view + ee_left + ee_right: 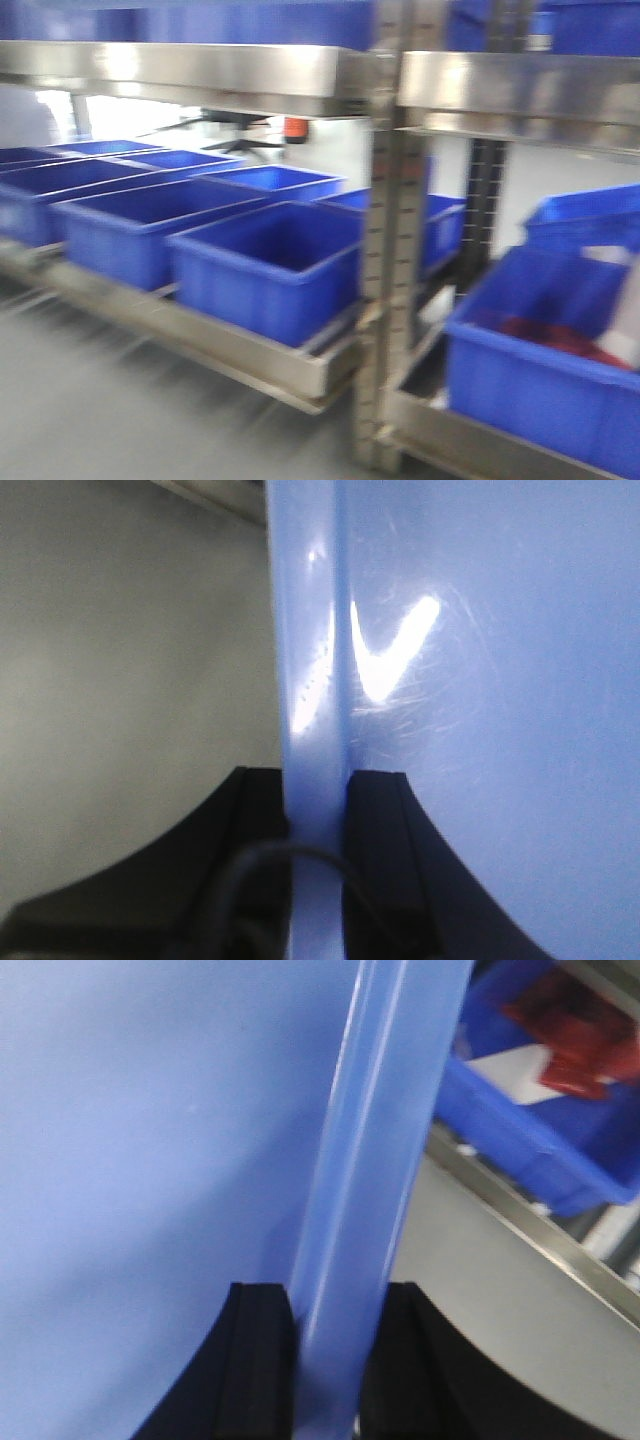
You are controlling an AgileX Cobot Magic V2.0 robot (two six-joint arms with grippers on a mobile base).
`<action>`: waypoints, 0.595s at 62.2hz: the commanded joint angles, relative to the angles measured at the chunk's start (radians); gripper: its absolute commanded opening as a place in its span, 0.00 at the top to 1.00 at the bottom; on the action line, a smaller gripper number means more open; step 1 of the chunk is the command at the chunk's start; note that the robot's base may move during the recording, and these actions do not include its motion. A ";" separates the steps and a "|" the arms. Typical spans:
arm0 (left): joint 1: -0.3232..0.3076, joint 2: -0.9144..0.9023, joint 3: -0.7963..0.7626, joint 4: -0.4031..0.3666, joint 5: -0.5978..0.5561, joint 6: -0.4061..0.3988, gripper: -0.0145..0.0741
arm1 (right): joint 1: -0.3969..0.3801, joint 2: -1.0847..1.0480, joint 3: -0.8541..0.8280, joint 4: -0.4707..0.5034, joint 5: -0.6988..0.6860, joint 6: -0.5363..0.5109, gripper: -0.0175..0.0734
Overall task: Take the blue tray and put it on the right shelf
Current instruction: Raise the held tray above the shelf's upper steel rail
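Note:
The blue tray (480, 680) fills the right half of the left wrist view, glossy and pale, with its rim running upright through the middle. My left gripper (318, 805) is shut on that rim, one black finger (255, 830) on each side. The right wrist view shows the tray (150, 1140) on the left, and my right gripper (338, 1315) is shut on its opposite rim. The right shelf (520, 85) shows in the front view as a shiny steel rail right of a perforated upright (385, 250). A strip of the tray shows along the top edge of the front view, but the grippers do not appear there.
Several deep dark-blue bins (265, 265) stand in rows on the left rack. More dark-blue bins (545, 370) sit on the right rack's low level, one holding red and white items (560, 1035). A steel rail (520, 1235) and grey floor (100, 410) lie below.

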 commanded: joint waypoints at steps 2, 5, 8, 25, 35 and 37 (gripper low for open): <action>0.001 -0.039 -0.031 0.049 0.101 0.025 0.89 | -0.007 -0.030 -0.027 -0.076 -0.025 -0.038 0.74; 0.001 -0.039 -0.031 0.049 0.101 0.025 0.89 | -0.007 -0.030 -0.027 -0.076 -0.025 -0.038 0.74; 0.001 -0.039 -0.031 0.049 0.101 0.025 0.89 | -0.007 -0.030 -0.027 -0.076 -0.025 -0.038 0.74; 0.001 -0.039 -0.031 0.049 0.101 0.025 0.89 | -0.007 -0.030 -0.027 -0.076 -0.025 -0.038 0.74; 0.001 -0.039 -0.031 0.047 0.099 0.025 0.89 | -0.007 -0.030 -0.027 -0.076 -0.025 -0.038 0.74; 0.001 -0.039 -0.031 0.047 0.099 0.025 0.89 | -0.007 -0.030 -0.027 -0.076 -0.025 -0.038 0.74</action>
